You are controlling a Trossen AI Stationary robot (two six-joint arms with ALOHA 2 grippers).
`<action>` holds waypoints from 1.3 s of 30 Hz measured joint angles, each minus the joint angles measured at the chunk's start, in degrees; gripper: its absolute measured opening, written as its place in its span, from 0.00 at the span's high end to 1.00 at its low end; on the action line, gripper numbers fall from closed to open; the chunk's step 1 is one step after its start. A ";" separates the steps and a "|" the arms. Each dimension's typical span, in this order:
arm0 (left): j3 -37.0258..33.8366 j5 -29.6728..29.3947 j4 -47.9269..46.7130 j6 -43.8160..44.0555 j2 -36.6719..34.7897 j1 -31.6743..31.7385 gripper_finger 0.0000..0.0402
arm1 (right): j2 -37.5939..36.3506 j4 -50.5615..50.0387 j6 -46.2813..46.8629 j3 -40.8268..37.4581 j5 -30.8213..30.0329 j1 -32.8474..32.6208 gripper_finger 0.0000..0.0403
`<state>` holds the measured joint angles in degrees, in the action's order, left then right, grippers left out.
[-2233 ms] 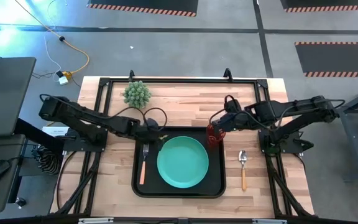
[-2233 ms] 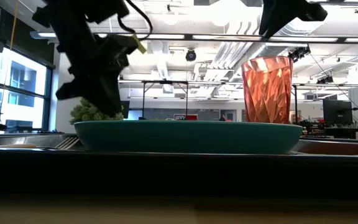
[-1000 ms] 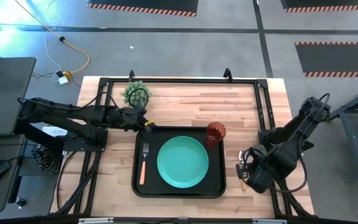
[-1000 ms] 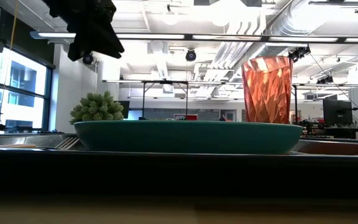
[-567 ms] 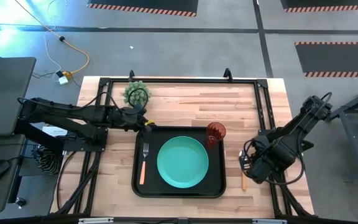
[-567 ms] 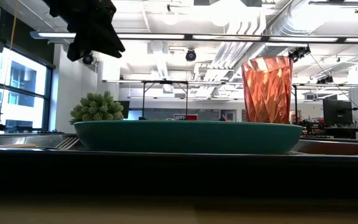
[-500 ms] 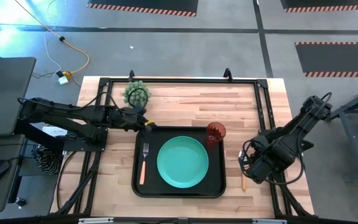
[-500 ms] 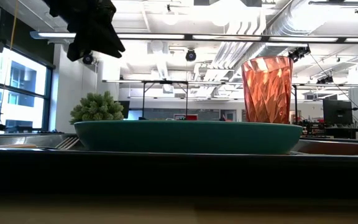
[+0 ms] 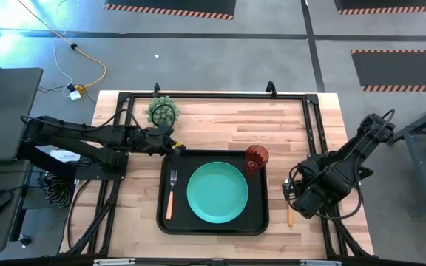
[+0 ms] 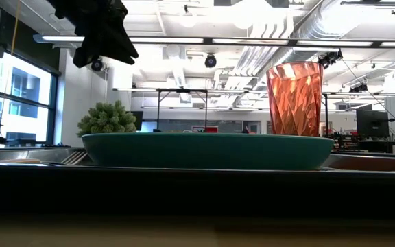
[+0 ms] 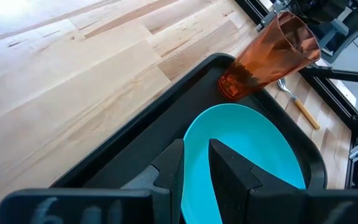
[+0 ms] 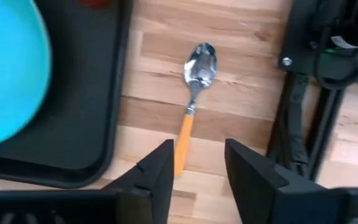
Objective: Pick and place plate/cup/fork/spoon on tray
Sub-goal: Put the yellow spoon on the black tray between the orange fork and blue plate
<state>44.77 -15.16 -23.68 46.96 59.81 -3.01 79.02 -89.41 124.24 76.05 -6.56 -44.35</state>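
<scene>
- Hovering over the spoon [image 12: 194, 93], right hand [image 12: 196, 165] has fingers spread, gripping nothing — spoon lies on the bench [image 9: 220, 122] just beside the tray [image 9: 213, 227], on its right.
- Left hand [image 11: 194, 165] is at the tray's far-left corner, fingers slightly apart, empty.
- On tray: plate [image 9: 217, 192] centre, fork [image 9: 171, 193] left of it, cup [image 9: 257, 157] at far-right corner.

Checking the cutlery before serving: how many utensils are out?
2. The fork lies in the tray, left of the plate. The spoon lies on the table right of the tray, under the right gripper.
</scene>
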 joint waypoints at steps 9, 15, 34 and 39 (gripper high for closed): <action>0.00 -0.04 0.00 0.98 0.00 0.00 0.84 | 2.29 1.05 1.27 -0.02 -2.42 -0.31 0.63; 0.00 -0.04 0.00 1.01 0.00 0.00 0.84 | 5.22 1.98 1.30 -0.04 -2.21 -0.44 0.63; 0.00 -0.48 0.00 1.01 0.02 0.00 0.84 | 7.22 10.46 2.88 -6.29 -2.73 -3.09 0.63; 0.00 -0.47 0.00 1.14 0.02 0.00 0.84 | 6.91 24.70 2.98 -14.77 -2.07 -3.06 0.63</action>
<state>44.77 -15.62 -23.68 48.10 59.83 -3.01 85.93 -64.70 127.22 61.28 -8.64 -47.42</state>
